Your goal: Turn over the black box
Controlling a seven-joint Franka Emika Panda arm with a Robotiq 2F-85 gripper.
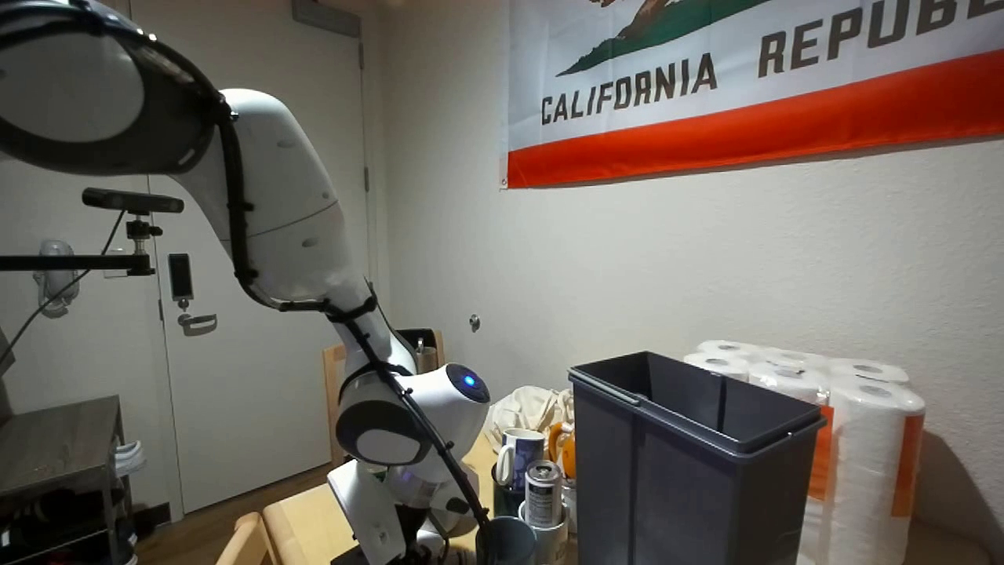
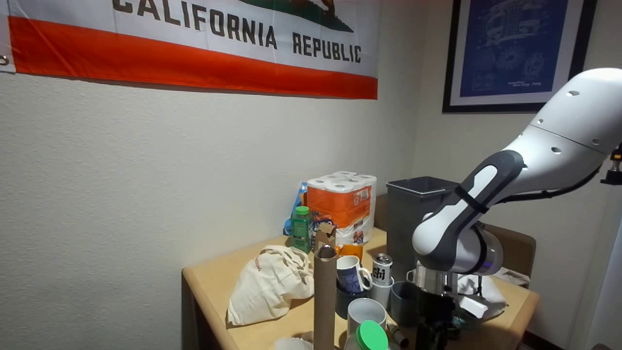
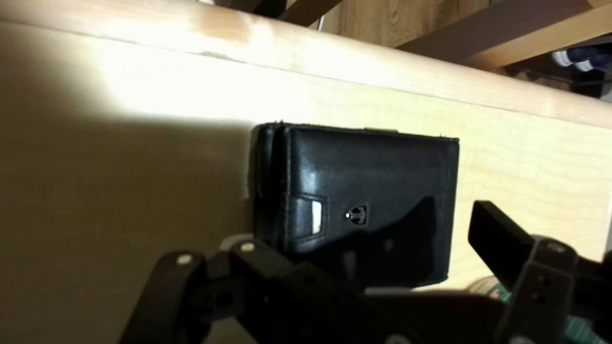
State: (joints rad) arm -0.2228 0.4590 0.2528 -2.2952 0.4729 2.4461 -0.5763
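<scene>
The black box is a flat, rectangular, leather-like black piece, much like a wallet. It lies flat on the wooden table in the wrist view, with a small shield emblem and a small pale window on its upper face. I cannot make it out in either exterior view. My gripper is open, its fingers at the lower left and right of the wrist view. The right finger stands apart from the box's right edge; the left finger overlaps its lower left in the picture. Contact cannot be told. The gripper shows dark in an exterior view.
The table edge runs just beyond the box. A tall grey bin, a can, several mugs, a cardboard tube, a green-lidded jar and a cloth bag stand near the arm. Paper rolls stand behind.
</scene>
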